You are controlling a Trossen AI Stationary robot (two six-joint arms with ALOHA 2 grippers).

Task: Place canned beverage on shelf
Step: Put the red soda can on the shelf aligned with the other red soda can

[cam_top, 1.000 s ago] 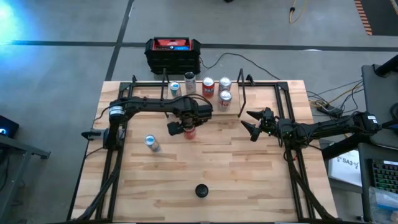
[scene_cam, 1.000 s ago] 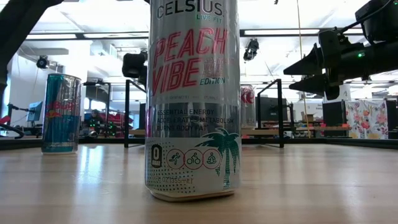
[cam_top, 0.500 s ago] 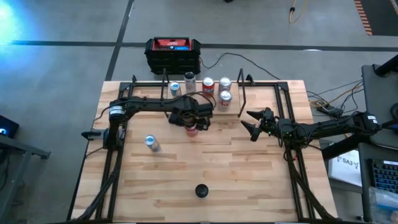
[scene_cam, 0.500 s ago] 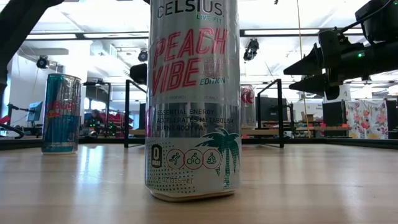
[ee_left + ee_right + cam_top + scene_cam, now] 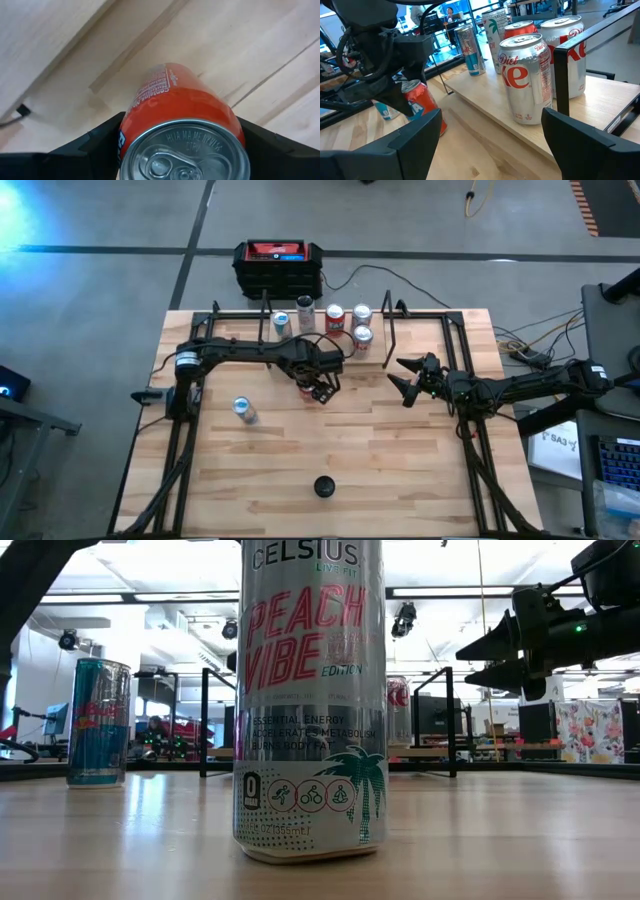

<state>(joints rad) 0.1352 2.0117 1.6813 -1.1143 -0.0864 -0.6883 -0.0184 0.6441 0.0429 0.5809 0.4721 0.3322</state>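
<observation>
The left gripper (image 5: 320, 387) pinches a tilted orange can (image 5: 182, 107) just short of the shelf (image 5: 495, 112), which lies toward the worktop's far edge; the right gripper (image 5: 403, 379) waits spread.

A robotics lab: concrete floor (image 5: 100, 220), loose cables (image 5: 520, 345), and monitors (image 5: 540, 722) at workstations behind the table (image 5: 330, 440).

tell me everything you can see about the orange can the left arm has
The orange can is a metal drink can with a silver top and unopened pull tab, white print down its side. It sits clamped between the left gripper fingers, tilted, just in front of the shelf edge. Whether it touches the tabletop cannot be told.
</observation>
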